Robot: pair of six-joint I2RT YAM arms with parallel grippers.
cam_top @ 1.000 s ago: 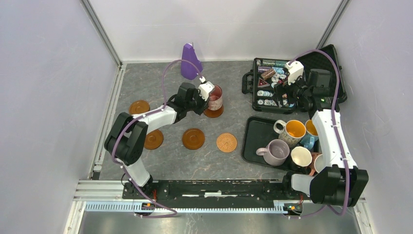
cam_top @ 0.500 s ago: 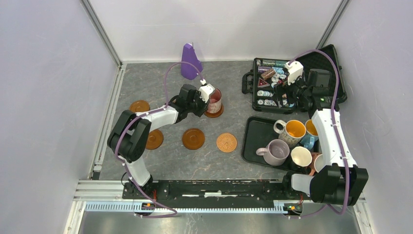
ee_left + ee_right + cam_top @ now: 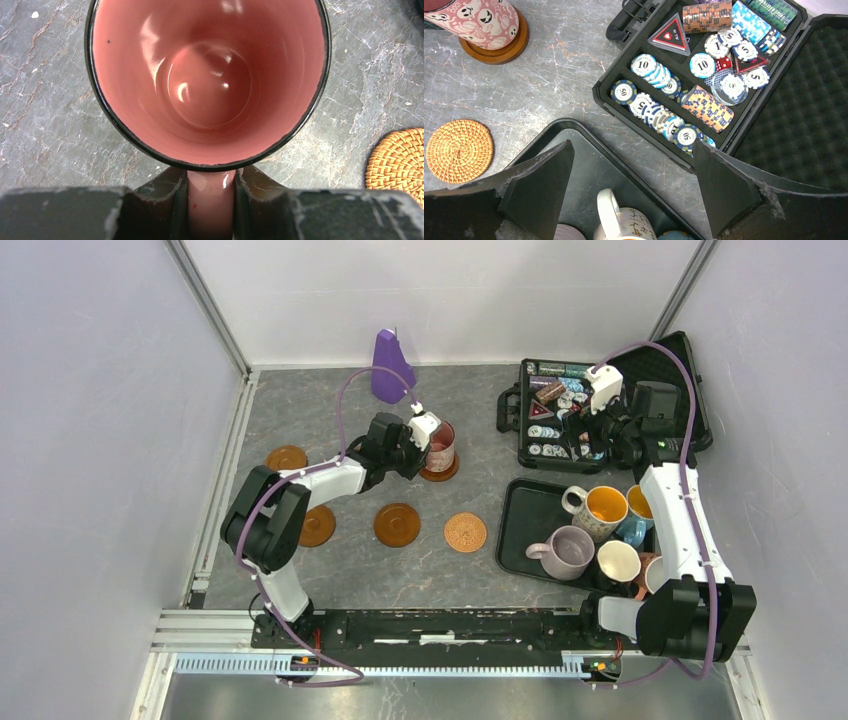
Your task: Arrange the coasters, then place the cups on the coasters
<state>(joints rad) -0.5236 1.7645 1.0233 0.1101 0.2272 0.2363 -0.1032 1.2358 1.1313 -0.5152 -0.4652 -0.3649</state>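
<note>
A pink cup (image 3: 441, 445) stands upright on a dark brown coaster (image 3: 438, 473) at the table's middle back. My left gripper (image 3: 424, 432) is shut on its handle (image 3: 211, 200), with a finger on each side, and the pink inside (image 3: 207, 75) fills the left wrist view. Three more dark coasters (image 3: 287, 458) (image 3: 316, 525) (image 3: 397, 524) lie bare, and the patterned orange-brown coaster (image 3: 465, 532) lies right of them. Several cups, among them a white one with orange inside (image 3: 600, 508) and a lilac one (image 3: 566, 550), stand in the black tray (image 3: 518, 530). My right gripper (image 3: 634, 170) hangs open above the open case of poker chips.
An open black case (image 3: 640, 400) of poker chips (image 3: 651, 67) lies at the back right, beside the tray. A purple cone-shaped object (image 3: 390, 365) stands at the back wall. Metal rails edge the table on the left (image 3: 225, 460). The left forearm partly covers one coaster.
The left arm has shifted slightly, with the pink cup still in its grip and now lower on the coaster. The right arm has stayed still.
</note>
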